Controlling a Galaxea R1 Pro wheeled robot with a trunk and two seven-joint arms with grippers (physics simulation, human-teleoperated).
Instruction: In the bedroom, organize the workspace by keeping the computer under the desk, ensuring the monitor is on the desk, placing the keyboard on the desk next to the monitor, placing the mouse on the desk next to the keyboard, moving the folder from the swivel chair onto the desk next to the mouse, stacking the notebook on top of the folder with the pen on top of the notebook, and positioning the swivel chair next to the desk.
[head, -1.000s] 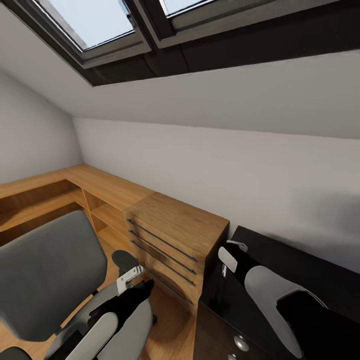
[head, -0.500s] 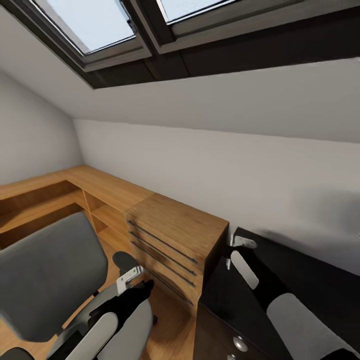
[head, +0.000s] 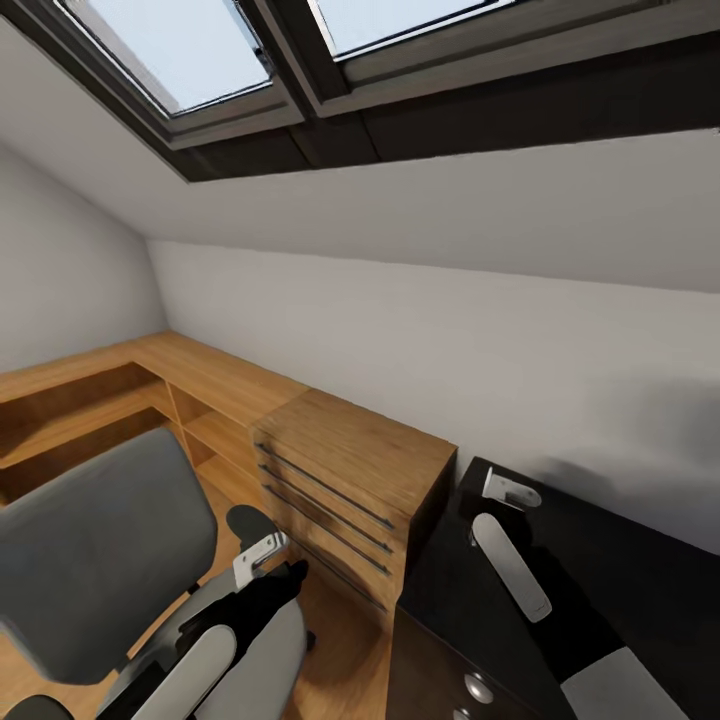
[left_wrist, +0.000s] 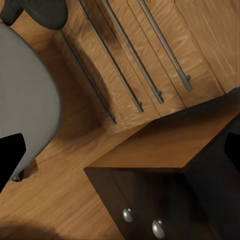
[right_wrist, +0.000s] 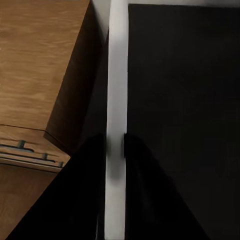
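- The right gripper (head: 505, 490) reaches out over the far left corner of the desk (head: 640, 570), a glossy black top with black drawers and round silver knobs at its front. Its pale bracket shows at the end of a black and grey arm; whether its fingers are apart or together cannot be told.
- In the right wrist view, two dark fingers (right_wrist: 82, 195) sit on either side of a pale vertical strip (right_wrist: 116, 100), with the black desk top on one side and the wooden drawer unit (right_wrist: 45, 65) on the other.
- The left gripper (head: 262, 560) hangs low beside the swivel chair (head: 95, 545); its state cannot be told either.
- The swivel chair, grey with a black armrest, stands on the wooden floor (head: 345, 655), in front of the light wooden drawer unit.
- That unit stands just beside the desk's left end.
- A skylight (head: 180, 45) is set in the sloped ceiling above.
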